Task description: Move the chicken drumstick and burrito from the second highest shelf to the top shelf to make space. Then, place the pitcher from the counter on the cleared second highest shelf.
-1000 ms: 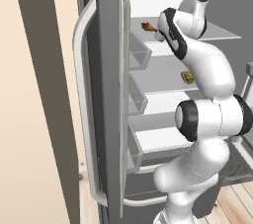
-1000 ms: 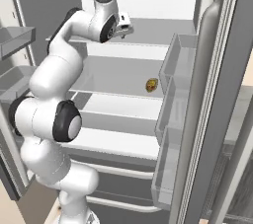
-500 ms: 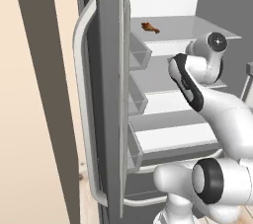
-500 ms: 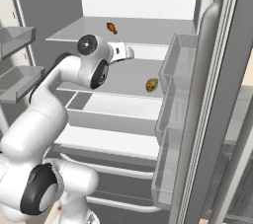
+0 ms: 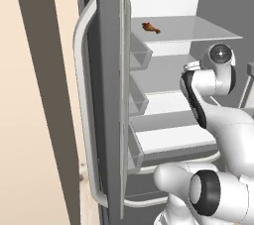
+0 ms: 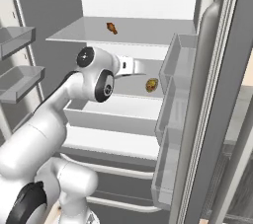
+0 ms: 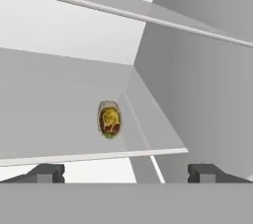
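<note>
The brown chicken drumstick (image 5: pixel 150 28) (image 6: pixel 111 28) lies alone on the top fridge shelf (image 6: pixel 153 33). One shelf lower, the burrito (image 6: pixel 151 85) (image 7: pixel 109 119) rests near the right side of the second highest shelf (image 7: pixel 49 114), its open filling end facing the hand camera. My gripper (image 6: pixel 140 73) (image 7: pixel 127 173) hovers at that shelf's height, in front of the burrito and apart from it. It is open, with nothing between the fingertips (image 7: pixel 47 172). The pitcher is out of view.
The fridge stands open. The right door with its bins (image 6: pixel 178 90) is close beside the burrito. The left door with its bins (image 5: pixel 136 60) and long handle (image 5: pixel 84 105) is at the left. Lower shelves and a drawer (image 6: pixel 113 119) sit beneath.
The arm has dropped from the top shelf to the second highest shelf, leaving the drumstick lying on the top shelf. The burrito has not moved.
</note>
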